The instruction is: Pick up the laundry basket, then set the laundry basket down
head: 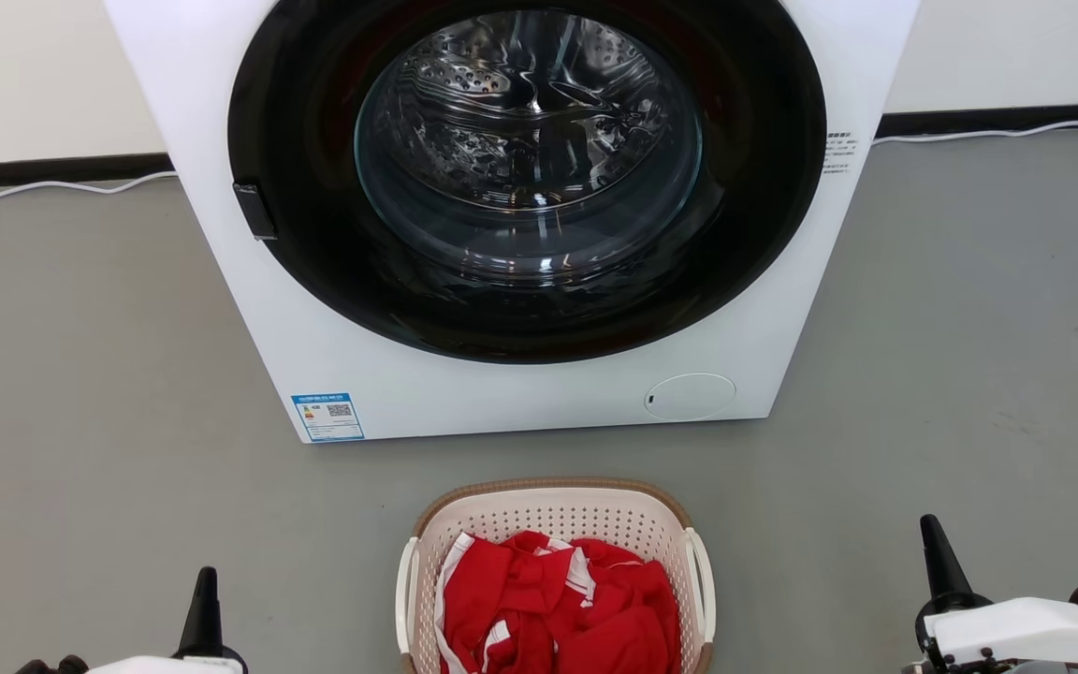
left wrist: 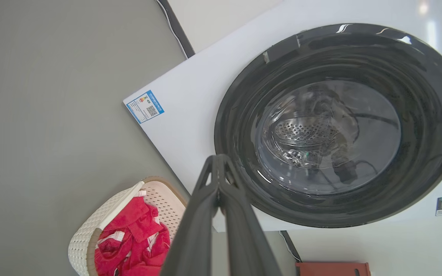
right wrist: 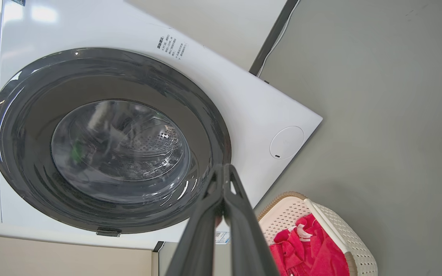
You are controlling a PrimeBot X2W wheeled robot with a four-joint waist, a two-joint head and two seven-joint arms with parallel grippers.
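While the cream perforated plastic laundry basket (head: 553, 515) sits near, the left gripper (head: 207, 585) and right gripper (head: 932, 535) flank it. Both are closed, empty.

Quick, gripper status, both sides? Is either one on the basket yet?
Left gripper: closed, holding nothing, apart from the laundry basket.
Right gripper: closed, holding nothing, apart from the laundry basket.
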